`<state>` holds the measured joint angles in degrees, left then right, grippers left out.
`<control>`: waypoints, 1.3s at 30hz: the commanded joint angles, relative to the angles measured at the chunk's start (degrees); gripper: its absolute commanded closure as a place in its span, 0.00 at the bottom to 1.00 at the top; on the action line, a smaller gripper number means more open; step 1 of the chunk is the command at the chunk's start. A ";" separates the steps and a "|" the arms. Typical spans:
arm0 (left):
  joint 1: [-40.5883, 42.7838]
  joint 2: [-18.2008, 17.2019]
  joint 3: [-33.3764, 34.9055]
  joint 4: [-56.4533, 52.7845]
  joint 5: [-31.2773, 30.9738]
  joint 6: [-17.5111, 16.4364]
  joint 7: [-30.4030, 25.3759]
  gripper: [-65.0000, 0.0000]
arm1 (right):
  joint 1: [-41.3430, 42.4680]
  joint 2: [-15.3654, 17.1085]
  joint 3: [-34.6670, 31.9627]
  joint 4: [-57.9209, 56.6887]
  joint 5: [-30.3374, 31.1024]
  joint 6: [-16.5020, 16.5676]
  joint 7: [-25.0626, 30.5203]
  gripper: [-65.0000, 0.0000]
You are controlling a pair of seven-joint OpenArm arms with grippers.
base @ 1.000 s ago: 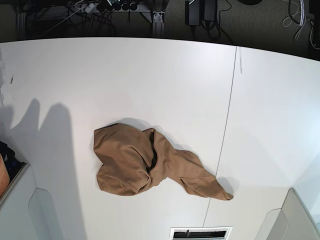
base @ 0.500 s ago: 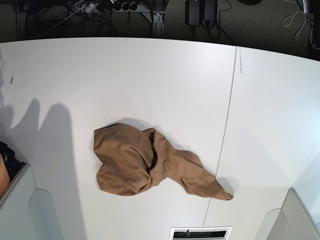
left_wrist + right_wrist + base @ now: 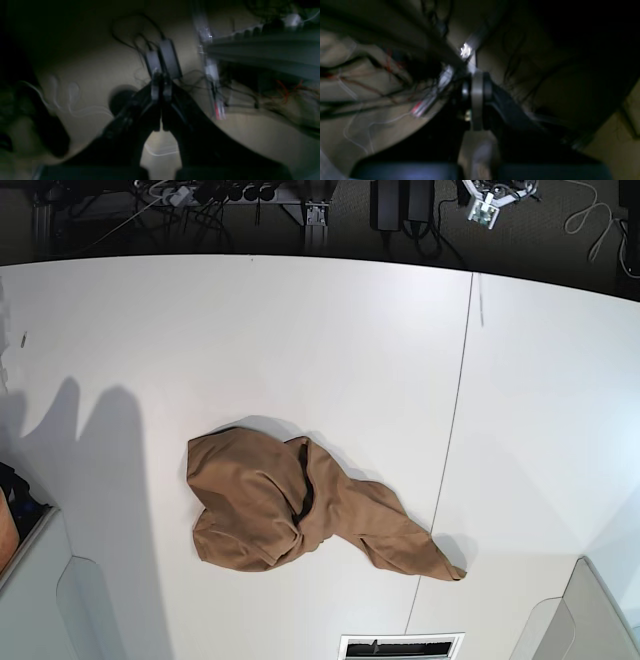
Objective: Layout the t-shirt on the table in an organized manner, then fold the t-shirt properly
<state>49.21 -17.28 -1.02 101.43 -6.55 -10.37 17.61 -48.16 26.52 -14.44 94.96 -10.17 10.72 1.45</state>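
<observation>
The t-shirt [image 3: 300, 508] is lying crumpled in a loose heap on the white tabletop [image 3: 250, 330], in the near half as the base view shows it, mostly to the left of the thin dark seam [image 3: 455, 440] between panels. The bulk is sitting bunched on the left, with a dark fold or opening running down its middle, and one narrower lobe is trailing out toward the lower right, its tip reaching past the seam. Judgement: the fabric is looking soft, light and limp, so it will be draping and sagging from any hold rather than keeping shape; nothing fragile, little risk of slipping once pinched. Best holds are probably the trailing lobe's tip and an outer edge of the bunched mass, pinching a single layer so that the heap is opening out instead of lifting whole. Which part is sleeve, hem or neckline I cannot tell. Neither arm is showing over the tabletop in the base view. The left gripper [image 3: 161, 85] is pointing at dim cables and floor, its jaws pressed together on nothing. The right gripper [image 3: 477, 100] is likewise closed and empty, aimed off the tabletop. Layout is not yet begun.
</observation>
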 commanded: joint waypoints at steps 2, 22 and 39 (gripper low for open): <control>1.86 -1.60 -2.36 6.88 -0.28 0.09 -0.09 1.00 | -0.76 1.51 0.09 5.90 0.35 -0.07 1.07 1.00; -22.77 -15.13 -4.39 18.80 -15.19 -2.23 1.90 0.61 | 34.18 -15.02 0.17 14.86 9.53 -3.52 -19.80 0.64; -62.90 -5.86 22.18 -15.41 -17.22 -4.44 0.20 0.55 | 57.27 -29.27 3.13 -9.22 -3.67 -12.04 -19.61 0.47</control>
<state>-12.34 -22.63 21.56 84.95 -23.44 -15.07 19.22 8.25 -2.50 -11.42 84.86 -13.39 -0.71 -19.33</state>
